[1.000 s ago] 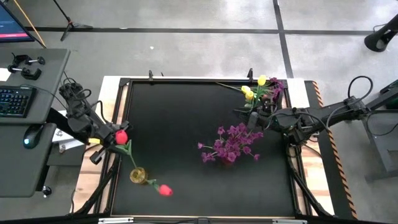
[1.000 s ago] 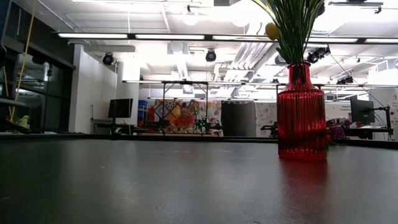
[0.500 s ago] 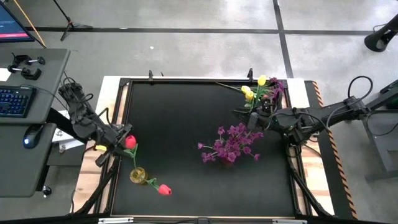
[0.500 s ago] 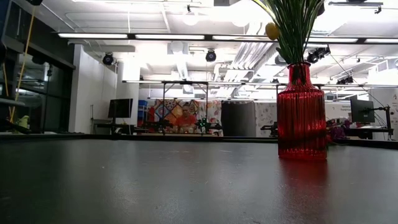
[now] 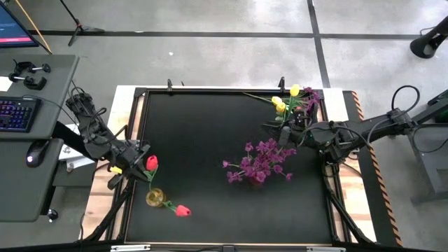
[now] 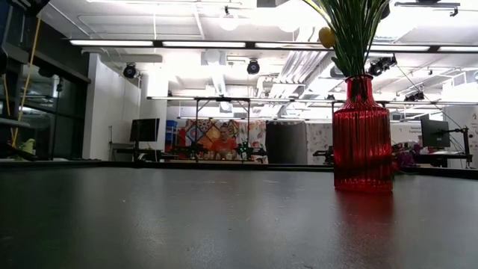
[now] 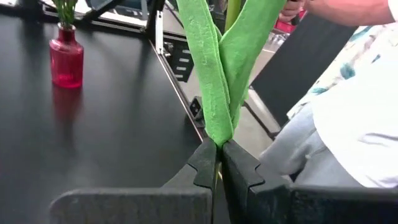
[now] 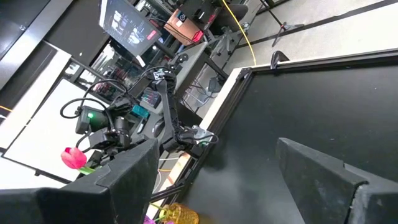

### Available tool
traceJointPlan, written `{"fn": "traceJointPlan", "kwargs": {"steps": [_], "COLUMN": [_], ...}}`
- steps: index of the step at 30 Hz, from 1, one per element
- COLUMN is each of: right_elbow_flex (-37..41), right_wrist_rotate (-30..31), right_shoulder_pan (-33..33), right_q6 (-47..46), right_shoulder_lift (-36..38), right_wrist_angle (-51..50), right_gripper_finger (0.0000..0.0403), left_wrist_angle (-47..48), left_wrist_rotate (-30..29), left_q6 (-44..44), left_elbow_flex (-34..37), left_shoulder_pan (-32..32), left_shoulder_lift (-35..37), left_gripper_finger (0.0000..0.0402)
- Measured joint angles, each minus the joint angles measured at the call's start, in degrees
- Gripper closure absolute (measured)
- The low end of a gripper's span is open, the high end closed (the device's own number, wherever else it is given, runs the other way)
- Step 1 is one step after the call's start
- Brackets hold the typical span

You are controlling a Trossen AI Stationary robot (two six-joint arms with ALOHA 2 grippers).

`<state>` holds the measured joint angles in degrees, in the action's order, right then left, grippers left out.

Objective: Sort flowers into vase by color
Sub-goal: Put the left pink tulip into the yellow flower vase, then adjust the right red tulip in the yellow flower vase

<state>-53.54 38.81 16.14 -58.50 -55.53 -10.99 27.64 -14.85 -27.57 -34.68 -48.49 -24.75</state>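
My left gripper (image 5: pixel 137 159) is near the table's left edge, shut on a red tulip (image 5: pixel 151 162), just on the far side of a small yellow vase (image 5: pixel 155 197). The tulip's thin stem runs from the blossom toward that vase's mouth; whether it is inside I cannot tell. A second red tulip (image 5: pixel 183 210) leans out of the yellow vase. My right gripper (image 5: pixel 283 133) waits open between the purple sprays (image 5: pixel 259 161) and the yellow tulips (image 5: pixel 285 103), which stand in a red vase (image 6: pixel 362 134). My left gripper pinches the red tulip's green stem and leaves (image 7: pixel 219 134) between its two fingertips (image 7: pixel 205 163). The leaves rise straight out of the shut fingers in the left wrist view. The flower is lifted clear of the table, with the blossom beside the gripper.
A wide bare stretch of black table top (image 5: pixel 203 133) lies between the two arms. A raised frame (image 5: pixel 140 112) runs along the table's edges. A person in a light garment (image 7: pixel 348 118) is just off the table's near side. A desk with a keyboard (image 5: pixel 17 112) stands farther left.
My left gripper has carried the red tulip to the right, in over the table's left edge, and toward the near edge, closer to the yellow vase. It has stayed shut on the flower.
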Motion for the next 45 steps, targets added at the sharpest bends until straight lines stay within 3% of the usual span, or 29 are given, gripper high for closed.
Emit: {"fn": "traceJointPlan", "kwargs": {"steps": [6,17,28,32,37,41,45], "right_elbow_flex": [0.0,0.0,0.0,0.0,0.0,0.0,0.0], "right_wrist_rotate": [0.0,-0.07,-0.04,0.09,1.97,3.38,3.41], "right_shoulder_pan": [0.02,0.0,0.02,0.02,0.0,0.0,0.0], "right_q6": [0.0,0.0,0.02,0.2,4.1,7.89,9.77], "right_shoulder_lift": [0.0,0.0,0.0,0.0,0.02,0.05,0.09], "right_wrist_angle": [-0.16,-0.16,0.05,0.11,2.65,4.33,4.43], "right_gripper_finger": [0.0091,0.0091,0.0091,0.0091,0.0091,0.0091,0.0091], "left_wrist_angle": [0.05,3.39,-1.72,-1.58,-1.91,-0.68,5.36], "left_wrist_rotate": [0.21,3.74,4.51,1.4,-8.82,-14.3,-13.58], "left_q6": [-1.61,-8.18,-3.17,2.39,11.35,16.86,18.72], "left_elbow_flex": [0.0,0.0,-0.2,-3.46,-10.56,-16.77,-24.52], "left_shoulder_pan": [0.0,0.0,0.04,0.07,0.09,1.13,5.24], "left_shoulder_lift": [0.0,0.0,0.09,0.28,-0.98,-7.2,-17.88], "left_gripper_finger": [0.0376,0.027,0.0228,0.0228,0.0227,0.0227,0.0227]}}
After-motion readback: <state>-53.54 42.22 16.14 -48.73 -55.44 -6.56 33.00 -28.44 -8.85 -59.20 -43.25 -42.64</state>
